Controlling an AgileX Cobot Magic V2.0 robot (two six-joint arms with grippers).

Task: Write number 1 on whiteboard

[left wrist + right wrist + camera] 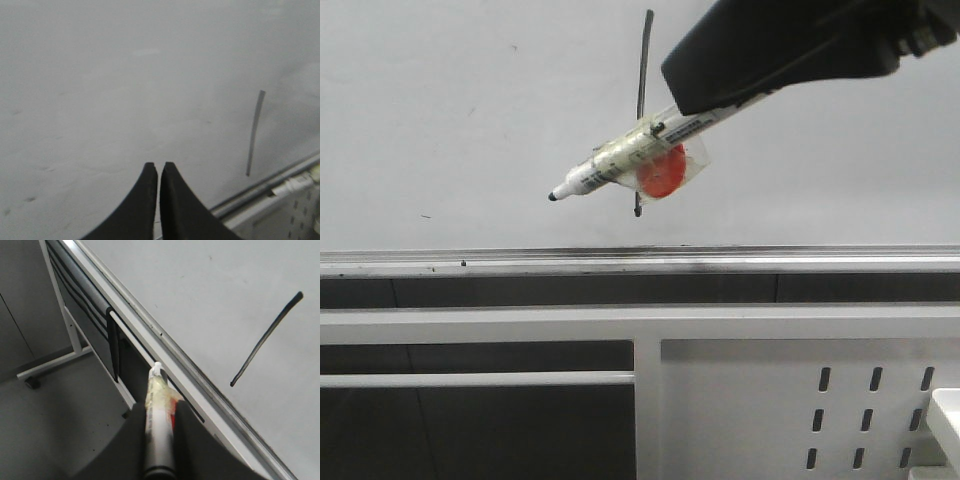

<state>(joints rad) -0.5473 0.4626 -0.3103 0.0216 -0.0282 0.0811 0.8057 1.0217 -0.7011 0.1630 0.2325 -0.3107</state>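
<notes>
Crossing number 1 [642, 70], right gripper [692, 100], marker [620, 160]

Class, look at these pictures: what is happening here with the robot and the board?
The right tool holds a marker, its tip pointing left and off the whiteboard. A long black stroke, the number 1, is already drawn on the board. The left tool is shut and empty, facing the board beside the stroke.
</notes>
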